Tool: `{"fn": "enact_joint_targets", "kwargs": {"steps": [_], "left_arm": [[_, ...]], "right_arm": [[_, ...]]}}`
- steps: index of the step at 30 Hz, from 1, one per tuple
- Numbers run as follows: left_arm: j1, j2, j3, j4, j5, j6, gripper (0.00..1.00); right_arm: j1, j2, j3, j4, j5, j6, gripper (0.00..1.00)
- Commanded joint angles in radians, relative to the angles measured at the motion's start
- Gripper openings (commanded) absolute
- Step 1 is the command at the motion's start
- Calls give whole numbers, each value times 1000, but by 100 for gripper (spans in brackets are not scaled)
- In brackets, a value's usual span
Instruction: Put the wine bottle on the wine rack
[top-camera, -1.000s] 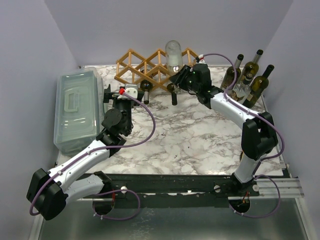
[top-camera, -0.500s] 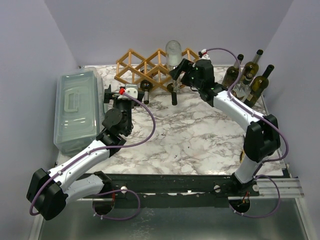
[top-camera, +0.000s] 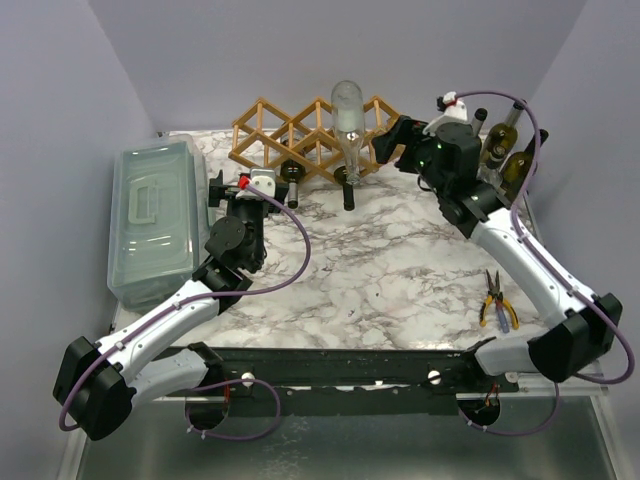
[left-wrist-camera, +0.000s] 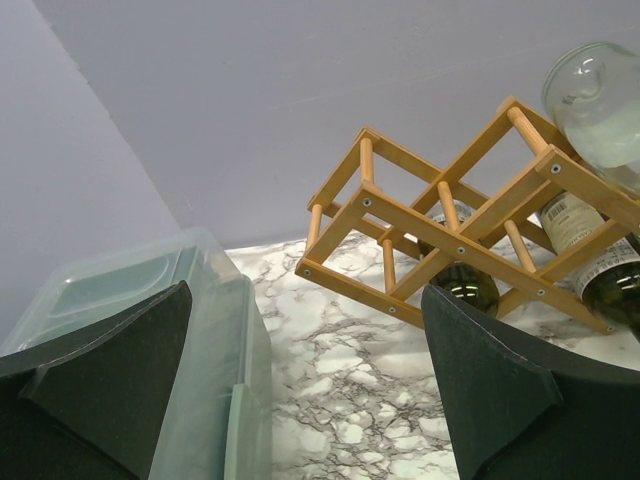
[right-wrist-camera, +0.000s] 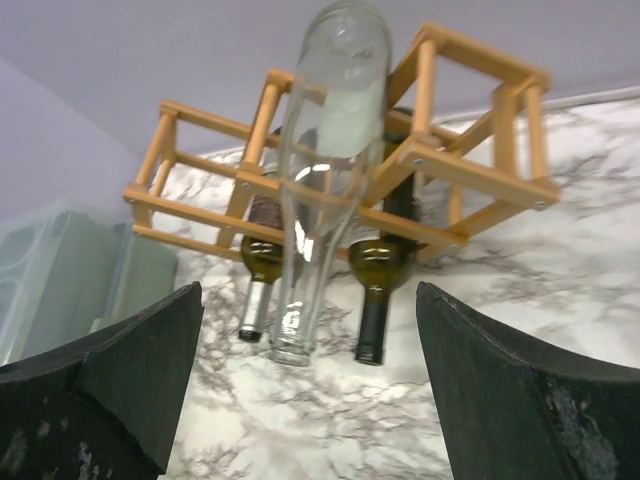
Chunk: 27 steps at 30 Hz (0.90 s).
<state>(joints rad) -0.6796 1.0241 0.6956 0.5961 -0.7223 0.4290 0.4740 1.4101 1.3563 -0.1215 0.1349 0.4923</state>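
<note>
Clear wine bottle (right-wrist-camera: 330, 130) rests on the wine rack (right-wrist-camera: 480, 172); left hand (left-wrist-camera: 305, 292) and right hand (right-wrist-camera: 307, 295) gape empty.

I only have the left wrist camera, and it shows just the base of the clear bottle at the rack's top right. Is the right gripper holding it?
Observer: No. The right gripper is open and apart from the clear bottle, which lies in the wine rack.
Operator: Which way does its neck point?
Observer: Toward the arms, sloping down. In the right wrist view its mouth hangs past the rack's front, between the necks of two dark bottles.
Operator: Any bottles off the rack?
Observer: Yes, standing bottles at the back right corner, partly hidden behind the right arm.
</note>
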Motion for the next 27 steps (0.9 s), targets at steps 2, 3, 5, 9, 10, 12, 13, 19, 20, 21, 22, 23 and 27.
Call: {"fn": "enact_joint_targets", "kwargs": {"steps": [2, 3, 5, 9, 10, 12, 13, 19, 20, 21, 22, 23, 27], "left_arm": [[7, -3, 22, 0, 16, -33, 99], [8, -5, 25, -4, 17, -42, 99], [8, -6, 23, -11, 26, -53, 99], [8, 7, 24, -15, 25, -63, 99], [7, 13, 24, -18, 24, -66, 99], [8, 23, 27, -22, 26, -69, 99], [7, 26, 29, -24, 26, -70, 99], [8, 21, 32, -33, 20, -72, 99], [8, 20, 32, -33, 19, -70, 99], [7, 22, 33, -34, 18, -70, 99], [7, 22, 33, -35, 18, -70, 99], [7, 22, 34, -35, 20, -72, 99], [8, 20, 33, -34, 22, -75, 99]], "right_arm": [[-2, -141, -68, -68, 251, -166, 90], [-3, -160, -80, -63, 297, -186, 90], [-10, -188, -99, -75, 380, -213, 90], [-104, -218, -123, -116, 413, -221, 90], [-149, -223, -123, -138, 401, -203, 91], [-244, -241, -135, -162, 367, -164, 91], [-296, -250, -149, -165, 345, -144, 92], [-394, -317, -273, -96, 357, -74, 91], [-396, -333, -314, -63, 364, -75, 91], [-401, -344, -350, -19, 369, -83, 91], [-408, -356, -394, 21, 370, -88, 92], [-414, -365, -431, 74, 365, -96, 93], [-451, -379, -563, 275, 287, -124, 100]]}}
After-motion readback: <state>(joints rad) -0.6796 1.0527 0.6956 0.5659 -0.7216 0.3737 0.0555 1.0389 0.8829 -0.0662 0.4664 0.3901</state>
